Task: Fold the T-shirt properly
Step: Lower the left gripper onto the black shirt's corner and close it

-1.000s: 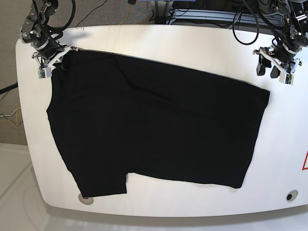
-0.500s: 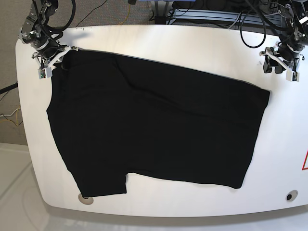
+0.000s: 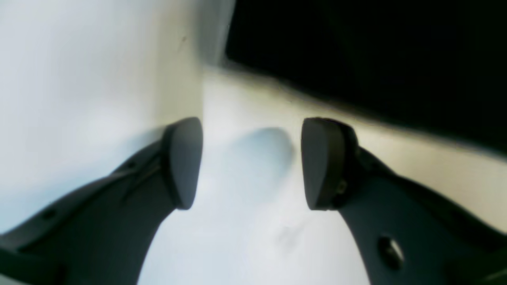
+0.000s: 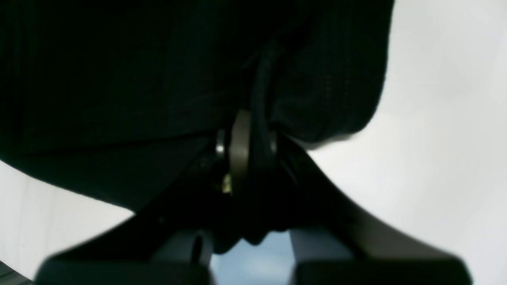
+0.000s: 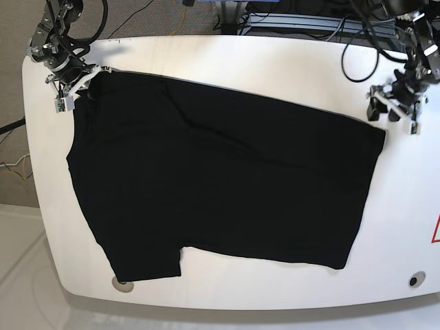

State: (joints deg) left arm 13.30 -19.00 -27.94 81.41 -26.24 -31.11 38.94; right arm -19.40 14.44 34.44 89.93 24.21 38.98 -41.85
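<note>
The black T-shirt (image 5: 220,179) lies spread flat on the white table (image 5: 275,62), reaching from the back left to the right. My right gripper (image 5: 80,85) is at the shirt's back-left corner. The right wrist view shows that gripper (image 4: 253,136) shut on a fold of the T-shirt (image 4: 119,79). My left gripper (image 5: 383,110) hangs just off the shirt's back-right corner. Seen from the left wrist, it (image 3: 251,164) stands open over bare table, with the T-shirt's edge (image 3: 356,51) a little beyond the fingertips and nothing between them.
Cables and a metal frame (image 5: 295,20) sit behind the table's back edge. A round fitting (image 5: 124,285) is at the front left edge, a small dark grommet (image 5: 413,280) at the front right, and a red mark (image 5: 436,230) at the right edge.
My left gripper has come down and toward the shirt's back-right corner, and its jaws have spread wider. The right gripper and the shirt have not moved.
</note>
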